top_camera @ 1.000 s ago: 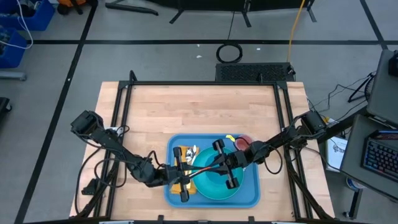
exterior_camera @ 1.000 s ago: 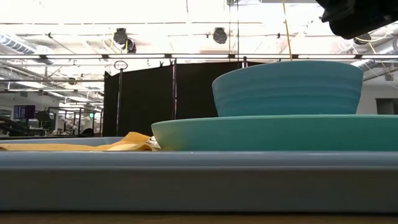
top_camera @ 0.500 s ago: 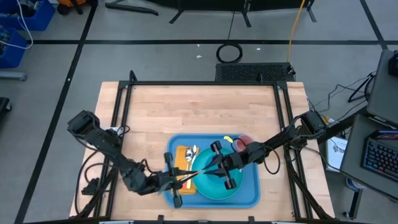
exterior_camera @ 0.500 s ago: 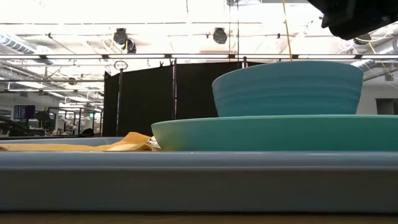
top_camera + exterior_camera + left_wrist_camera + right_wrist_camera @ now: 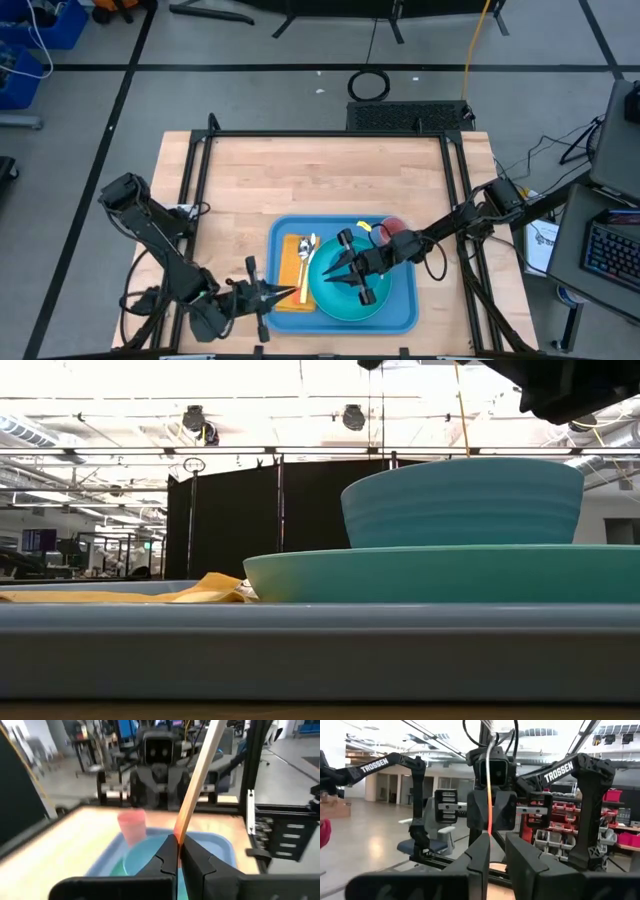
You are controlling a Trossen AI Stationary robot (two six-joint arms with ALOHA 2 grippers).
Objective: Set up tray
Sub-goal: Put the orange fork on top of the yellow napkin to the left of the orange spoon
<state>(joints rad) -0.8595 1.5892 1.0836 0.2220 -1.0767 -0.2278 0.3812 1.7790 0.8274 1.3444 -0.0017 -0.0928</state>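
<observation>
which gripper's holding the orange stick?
The left gripper, at the tray's left edge, shut on the orange stick; the right gripper, over the teal bowl, stands open.

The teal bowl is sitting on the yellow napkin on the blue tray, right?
Not quite. The teal bowl sits on the round teal plate; the yellow napkin lies beside the plate. All are on the blue tray. The low view shows it.
</observation>
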